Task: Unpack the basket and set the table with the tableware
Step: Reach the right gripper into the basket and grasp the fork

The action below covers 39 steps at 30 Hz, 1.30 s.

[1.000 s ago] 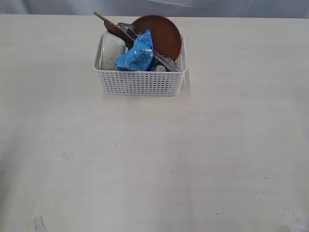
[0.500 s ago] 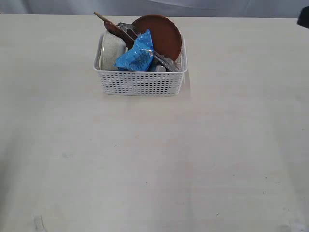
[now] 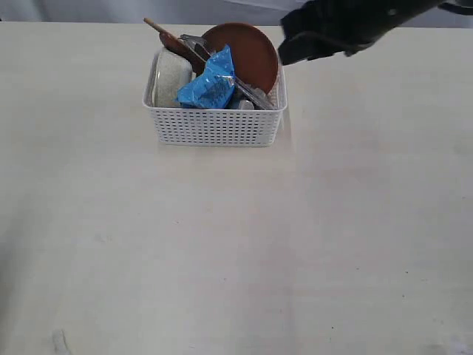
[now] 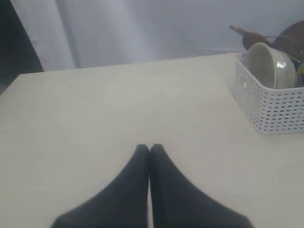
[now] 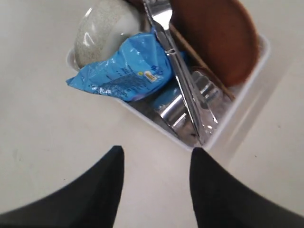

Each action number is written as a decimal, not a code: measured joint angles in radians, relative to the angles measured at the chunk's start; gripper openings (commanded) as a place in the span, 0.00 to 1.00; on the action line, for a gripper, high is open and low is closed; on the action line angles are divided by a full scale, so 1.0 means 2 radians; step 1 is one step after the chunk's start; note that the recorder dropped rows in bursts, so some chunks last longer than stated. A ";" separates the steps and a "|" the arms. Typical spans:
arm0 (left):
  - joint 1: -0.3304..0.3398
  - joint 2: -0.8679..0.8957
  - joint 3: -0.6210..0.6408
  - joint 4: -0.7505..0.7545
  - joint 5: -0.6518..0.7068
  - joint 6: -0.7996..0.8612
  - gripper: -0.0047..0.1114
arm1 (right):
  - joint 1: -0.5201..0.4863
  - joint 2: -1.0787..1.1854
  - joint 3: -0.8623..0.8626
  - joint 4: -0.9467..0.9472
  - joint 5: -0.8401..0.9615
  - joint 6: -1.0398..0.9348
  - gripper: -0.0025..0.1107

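"Two grippers were there. How did they look?"

"The right gripper [image 5: 156,151] had its two black fingers apart, and nothing was between them. It hung in the air by the far right corner of the basket [image 3: 214,126]. The left gripper [image 4: 149,148] had its fingers pressed together and held nothing. It was well up above the table [image 3: 236,259], well apart from the basket."

"Where was the basket?"

"It sat on the far part of the table, a little left of the middle. It was full."

"What was inside?"

"The brown plate [image 3: 255,52] stood on its edge at the far right, closest to the right gripper. The shiny knife and fork [image 5: 185,88] lay slanted next to the plate, with the steel cup [image 5: 173,111] under them. The blue chip bag [image 3: 211,81] lay on top in the middle. The pale bowl [image 3: 171,74] was tipped on its side at the left end. The wooden spoon [image 3: 168,37] poked out over the far left corner."
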 measured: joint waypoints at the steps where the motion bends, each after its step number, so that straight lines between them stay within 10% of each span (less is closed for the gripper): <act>1: 0.000 0.000 0.000 0.000 0.000 0.000 0.04 | 0.012 0.018 -0.010 -0.007 -0.007 -0.001 0.40; 26: 0.000 0.000 0.000 0.000 0.000 0.000 0.04 | 0.102 0.257 -0.195 -0.249 -0.024 0.075 0.53; 39: 0.000 0.000 0.000 0.000 0.000 0.000 0.04 | 0.105 0.270 -0.203 -0.299 -0.018 0.090 0.07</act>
